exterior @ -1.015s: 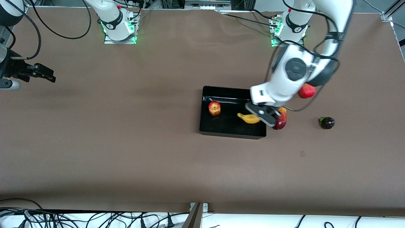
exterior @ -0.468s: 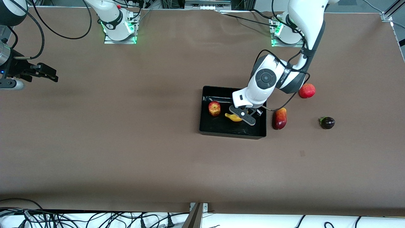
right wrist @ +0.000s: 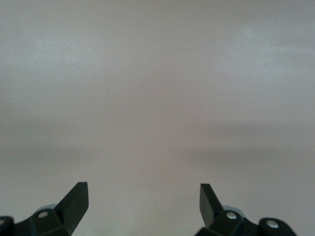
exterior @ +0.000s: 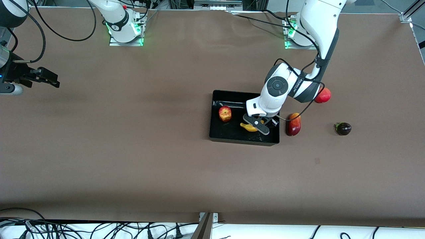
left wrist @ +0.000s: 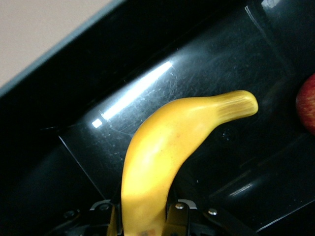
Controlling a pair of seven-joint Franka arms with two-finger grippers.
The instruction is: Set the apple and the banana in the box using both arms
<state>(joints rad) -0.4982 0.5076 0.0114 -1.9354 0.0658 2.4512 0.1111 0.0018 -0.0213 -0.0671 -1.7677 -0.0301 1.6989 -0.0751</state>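
Note:
The black box sits mid-table toward the left arm's end. The apple lies in it, red with a yellowish top; its edge shows in the left wrist view. My left gripper is low inside the box, shut on the yellow banana, which the left wrist view shows held between the fingers over the box's glossy floor. My right gripper waits open and empty at the right arm's end of the table; the right wrist view shows only bare table.
An oblong dark-red-and-orange fruit lies just outside the box wall beside the left gripper. A uniformly red round fruit lies partly under the left arm. A dark purple fruit lies toward the left arm's end.
My left gripper carried the banana from the box's wall over the box, then came lower and slightly back toward that wall. The right arm barely moved.

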